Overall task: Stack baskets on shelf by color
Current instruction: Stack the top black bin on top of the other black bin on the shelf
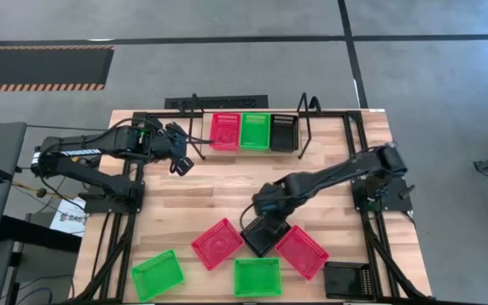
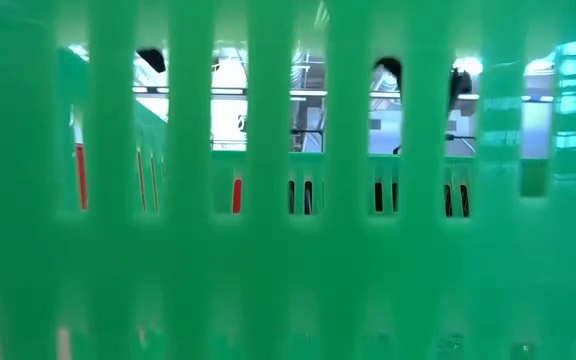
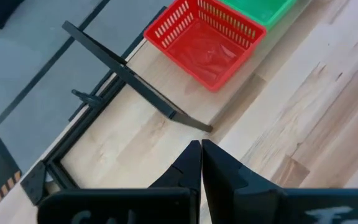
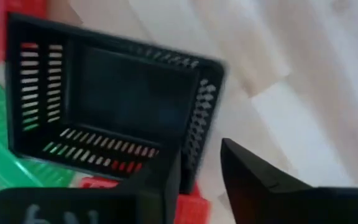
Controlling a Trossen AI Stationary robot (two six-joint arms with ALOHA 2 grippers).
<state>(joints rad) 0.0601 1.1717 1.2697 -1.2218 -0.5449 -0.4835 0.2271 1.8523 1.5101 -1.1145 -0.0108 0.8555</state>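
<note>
Risk: black basket slipping or tipping at the rim

My right gripper hangs over the near wall of a black basket. Fingers parted, one inside the wall, one outside; I judge they straddle the rim without yet clamping it. Nothing held.

This basket sits tilted, directly under my wrist, between two red-pink baskets. A green basket lies just behind it, toward the table's front edge. Second green one and another black further out to either side.

Shelf well ahead of me, already carrying red, green and black side by side.

Hazards as I see them:
- Thin mesh wall, one-sided pinch: basket may swing or slip once lifted.
- Basket looks wedged among its neighbours; lifting could drag a red one along.
- Off-square grip means a crooked landing on the black one up on the shelf.

Left gripper pressed together, empty, waiting near the shelf's left upright. Could crowd my approach if it drifts.
</note>
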